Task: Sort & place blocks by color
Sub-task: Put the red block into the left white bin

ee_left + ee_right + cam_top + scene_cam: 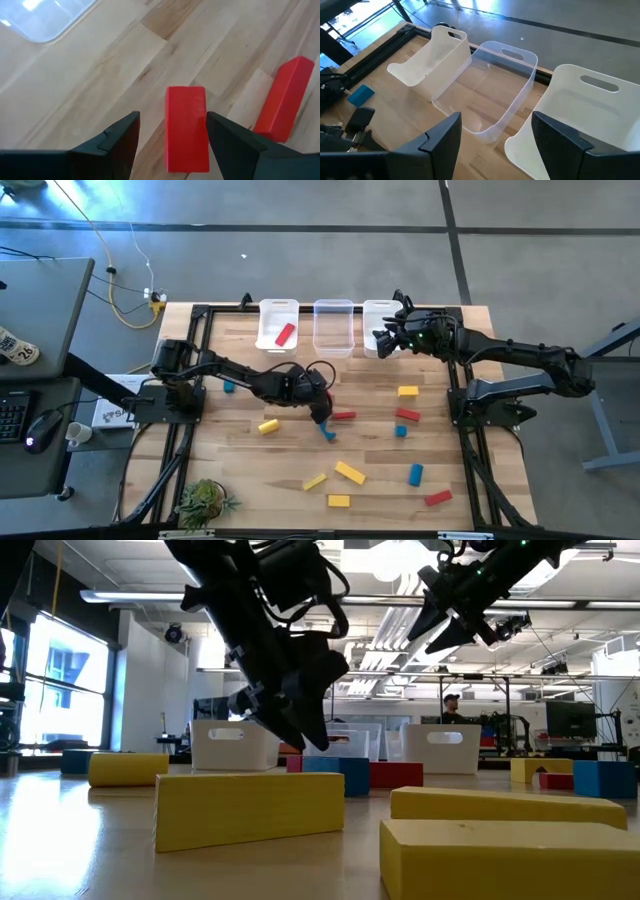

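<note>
Blocks (pixel 349 472) scattered all over the table (pixel 240 465), one red already in the left bin (pixel 277 326). Left claw (pixel 171 134) spread, straddling a red bar (pixel 186 127) mid-table. Right claw (pixel 495 134) spread too, hanging over the right bin (pixel 580 122).
</note>
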Robot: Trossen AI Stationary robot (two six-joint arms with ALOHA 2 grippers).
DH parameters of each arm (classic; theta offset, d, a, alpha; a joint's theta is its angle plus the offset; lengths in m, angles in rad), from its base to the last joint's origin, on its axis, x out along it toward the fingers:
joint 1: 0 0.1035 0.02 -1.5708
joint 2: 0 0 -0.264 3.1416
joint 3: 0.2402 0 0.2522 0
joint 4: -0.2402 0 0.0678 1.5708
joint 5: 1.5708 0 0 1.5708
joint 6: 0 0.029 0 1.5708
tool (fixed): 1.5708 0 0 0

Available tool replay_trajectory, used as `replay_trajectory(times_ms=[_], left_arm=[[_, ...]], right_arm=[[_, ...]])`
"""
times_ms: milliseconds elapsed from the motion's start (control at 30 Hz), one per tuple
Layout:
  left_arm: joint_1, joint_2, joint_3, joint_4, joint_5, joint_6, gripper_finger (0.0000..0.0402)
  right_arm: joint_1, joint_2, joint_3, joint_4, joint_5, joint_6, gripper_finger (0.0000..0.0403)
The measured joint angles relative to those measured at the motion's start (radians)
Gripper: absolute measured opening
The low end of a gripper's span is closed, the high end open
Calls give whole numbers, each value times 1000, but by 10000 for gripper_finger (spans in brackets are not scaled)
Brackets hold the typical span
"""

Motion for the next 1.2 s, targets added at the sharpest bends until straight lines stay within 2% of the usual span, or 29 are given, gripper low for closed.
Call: replay_trajectory(times_ms=[200, 467, 833, 933, 1133, 1200], left_arm=[[6, 3, 0, 0, 4, 0, 215], [18, 79, -2, 41, 46, 1, 215], [22, 111, 3, 71, 23, 5, 211], [26, 105, 2, 72, 31, 44, 193], [38, 95, 0, 70, 75, 129, 115], [49, 88, 0, 66, 99, 150, 102]], right_arm=[[0, 0, 0, 0, 0, 0, 229], [0, 0, 0, -6, 0, 0, 229], [0, 0, 0, -13, 6, 0, 229], [0, 0, 0, -14, 12, 0, 229], [0, 0, 0, -21, 12, 0, 229], [0, 0, 0, -23, 12, 0, 229]])
